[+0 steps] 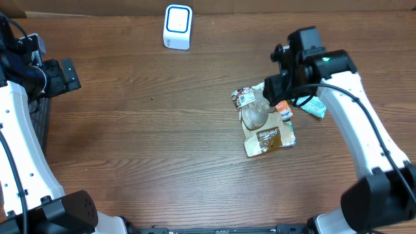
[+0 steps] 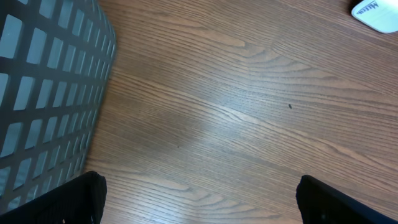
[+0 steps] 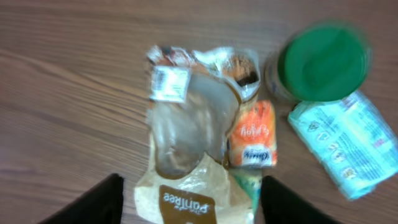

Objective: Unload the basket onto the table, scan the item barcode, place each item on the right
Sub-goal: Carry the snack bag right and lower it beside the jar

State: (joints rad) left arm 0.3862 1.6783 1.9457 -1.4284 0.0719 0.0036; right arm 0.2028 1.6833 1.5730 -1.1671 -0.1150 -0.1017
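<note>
Overhead, the crinkly clear-and-brown plastic bag point(image 1: 263, 123), likely the item, lies well apart from the white box-shaped scanner point(image 1: 177, 26). A grab here could snag neighbouring packets or cover the label. The right gripper point(image 1: 268, 104) hangs over the bag's top, while the left gripper point(image 1: 65, 77) is parked far left. In the left wrist view its jaws are wide and empty beside a grey mesh basket point(image 2: 43, 93). In the right wrist view the fingers point(image 3: 93, 202) are spread and hold nothing, and a small orange packet point(image 3: 252, 134) touches the bag.

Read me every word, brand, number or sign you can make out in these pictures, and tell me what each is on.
Nothing reads for certain.
Brown bag: white brand word, upside down, blurred.
Orange packet: lettering blurred.
White sticker on the same bag: print too small.
Teal packet: small symbols, unreadable.
White device: blue word, cut off and blurred.
</note>
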